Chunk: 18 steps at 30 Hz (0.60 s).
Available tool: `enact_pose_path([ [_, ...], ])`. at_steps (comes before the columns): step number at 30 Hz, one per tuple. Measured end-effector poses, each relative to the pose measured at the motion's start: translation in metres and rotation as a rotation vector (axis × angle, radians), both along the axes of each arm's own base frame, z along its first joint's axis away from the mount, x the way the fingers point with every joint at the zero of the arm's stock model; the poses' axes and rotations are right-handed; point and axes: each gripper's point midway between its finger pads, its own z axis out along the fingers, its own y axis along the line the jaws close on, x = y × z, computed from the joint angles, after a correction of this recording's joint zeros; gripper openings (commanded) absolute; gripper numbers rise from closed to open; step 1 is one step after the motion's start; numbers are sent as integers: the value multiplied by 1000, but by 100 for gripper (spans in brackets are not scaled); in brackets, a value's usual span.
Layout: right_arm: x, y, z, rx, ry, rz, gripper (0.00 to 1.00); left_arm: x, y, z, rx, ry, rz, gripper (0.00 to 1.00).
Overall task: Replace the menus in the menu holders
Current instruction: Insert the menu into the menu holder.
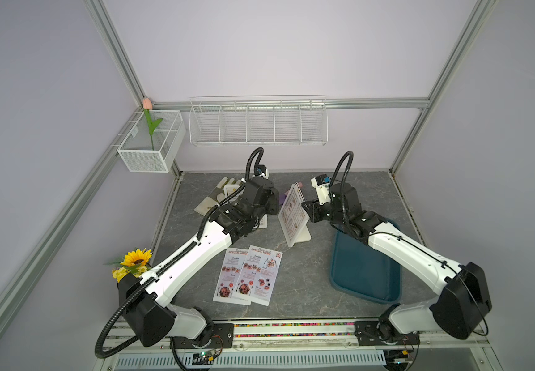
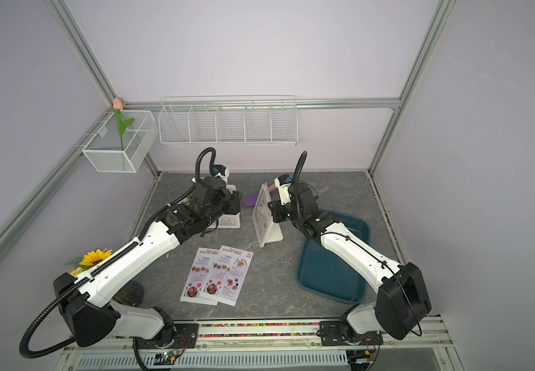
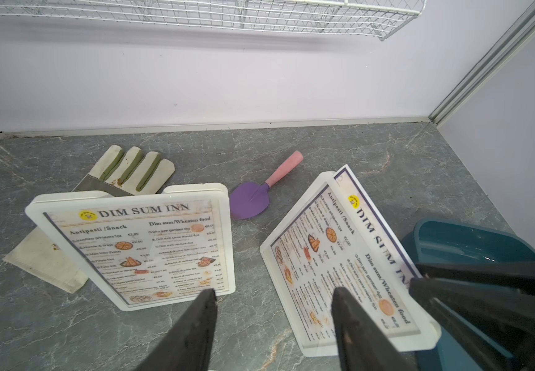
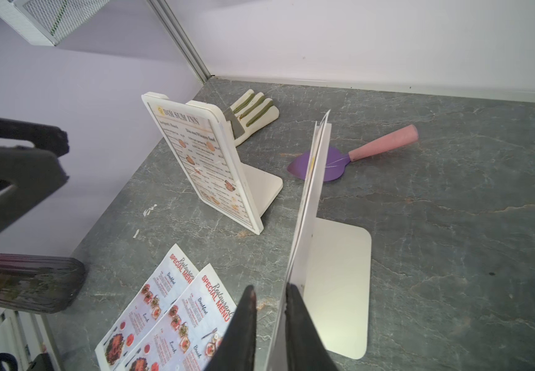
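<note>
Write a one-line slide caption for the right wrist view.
Right gripper flanks the near menu holder's edge; two Special Menu sheets lie flat beside it.

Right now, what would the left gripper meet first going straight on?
Likely the table between the two menu holders, short of the purple trowel; depth is unclear.

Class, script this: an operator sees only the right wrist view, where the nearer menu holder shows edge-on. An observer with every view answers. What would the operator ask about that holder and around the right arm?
Operator: Which menu sits in the holder at my right tool?
Observer: A DIM SUM INN menu. The left wrist view shows it sticking out past the holder's rim.
Operator: Anything under my arm?
Observer: In both top views, a dark teal tray lies beneath the right arm.
</note>
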Motion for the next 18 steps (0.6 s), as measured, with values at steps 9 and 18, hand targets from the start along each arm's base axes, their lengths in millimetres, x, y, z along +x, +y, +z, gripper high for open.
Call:
enact_pose_path([
  [9,33,0,44,-4,-68,-18,21,0,0,0,0,0,0,60],
  [18,48,6,-4,-84,69,-6,16,0,1,0,3,-2,5,60],
])
